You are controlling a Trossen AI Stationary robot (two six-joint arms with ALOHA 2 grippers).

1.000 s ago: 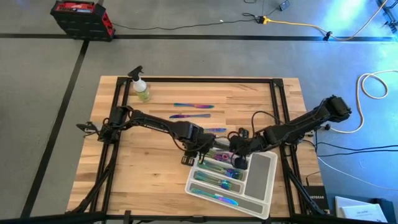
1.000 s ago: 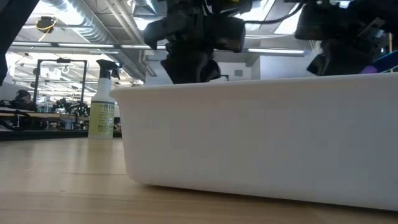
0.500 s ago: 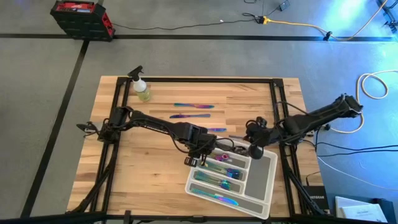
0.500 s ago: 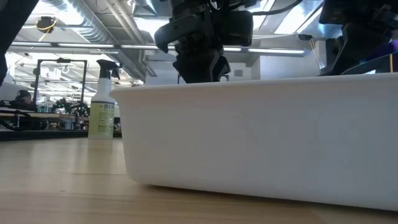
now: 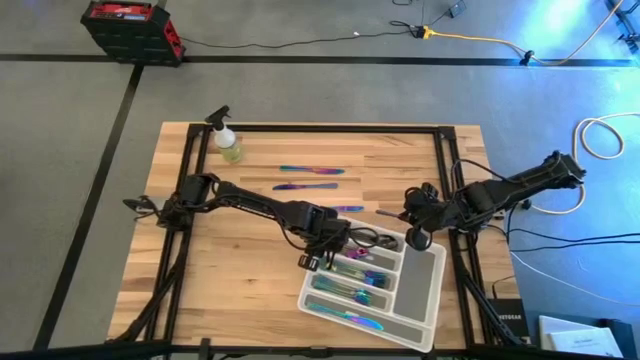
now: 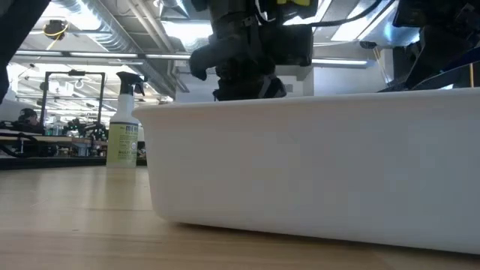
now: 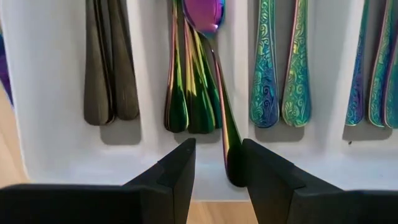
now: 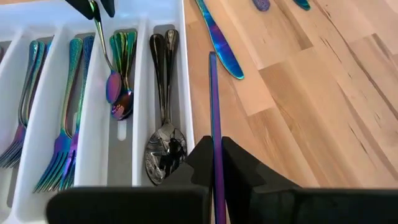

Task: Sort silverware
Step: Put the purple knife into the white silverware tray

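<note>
Left wrist view shows a rainbow spoon [image 7: 217, 74] with its handle end between the part-open left fingers [image 7: 214, 165], bowl among matching spoons in their tray [image 7: 62, 155] compartment, beside the black spoons [image 7: 111, 62]. The right fingers [image 8: 214, 162] are clamped on a slim purple knife [image 8: 213, 106] just beside the tray, above the surface [image 8: 311, 112]. If left tilted, the spoon could lodge across the divider. Low view shows only the tray wall, hiding all cutlery.

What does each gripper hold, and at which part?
Left gripper: nothing, its fingers part open around a rainbow spoon's handle end over the tray. Right gripper: a slim purple piece, held near one end.
</note>
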